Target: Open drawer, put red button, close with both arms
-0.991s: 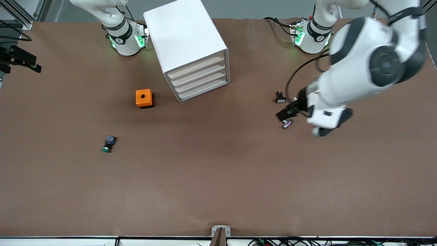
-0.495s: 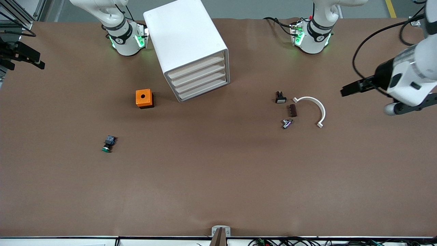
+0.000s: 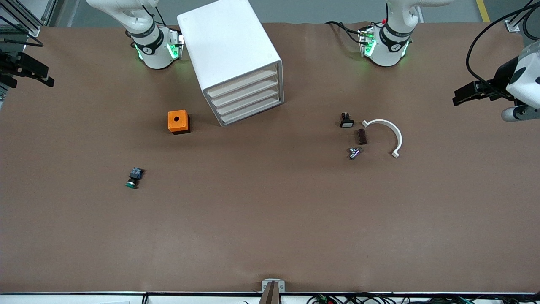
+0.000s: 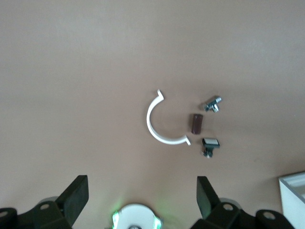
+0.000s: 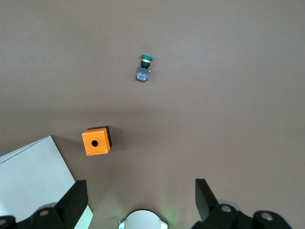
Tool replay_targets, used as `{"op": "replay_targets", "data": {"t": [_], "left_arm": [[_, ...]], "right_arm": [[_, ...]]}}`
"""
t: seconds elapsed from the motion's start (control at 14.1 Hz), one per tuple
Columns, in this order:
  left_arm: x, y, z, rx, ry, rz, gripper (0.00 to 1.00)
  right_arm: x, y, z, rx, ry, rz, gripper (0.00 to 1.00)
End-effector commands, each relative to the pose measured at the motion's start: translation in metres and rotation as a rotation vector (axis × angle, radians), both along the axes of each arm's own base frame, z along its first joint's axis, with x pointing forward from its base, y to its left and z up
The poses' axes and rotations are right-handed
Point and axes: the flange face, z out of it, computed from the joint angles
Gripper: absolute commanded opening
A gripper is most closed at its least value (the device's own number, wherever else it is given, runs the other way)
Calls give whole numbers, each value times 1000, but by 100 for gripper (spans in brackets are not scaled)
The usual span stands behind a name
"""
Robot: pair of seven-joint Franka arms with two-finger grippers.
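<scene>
Drawer [image 3: 243,83] sitting shut, no red button visible; I'm seeing left gripper [image 4: 140,198], right gripper [image 5: 138,198] gaping wide, empty, right one parked at its table end, left one still moving outward and up. Task looking unstarted or finished, can't tell.

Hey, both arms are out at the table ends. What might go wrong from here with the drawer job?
1. No red button shows in any view. The only capped one is the green button, so it may get picked by mistake.
2. The top drawer is shut and looks just like the three below, so the wrong one could be pulled.
The left pincer and right pincer are open over the table's ends.
</scene>
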Motion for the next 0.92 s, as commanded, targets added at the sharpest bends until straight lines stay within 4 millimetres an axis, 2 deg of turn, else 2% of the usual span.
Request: {"op": "replay_targets", "data": {"t": [0.0, 0.28, 0.5, 0.85], "left_arm": [[-23, 17, -4, 28, -70, -63, 100], [-21, 23, 30, 28, -123, -75, 100], [-29, 22, 48, 26, -91, -75, 100], [-30, -2, 51, 17, -78, -111, 100]], "right_arm": [[-10, 1, 8, 11, -6, -17, 100], [-12, -1, 12, 8, -16, -57, 100], [-11, -1, 11, 7, -15, -75, 100], [-11, 1, 12, 7, -18, -69, 100]]}}
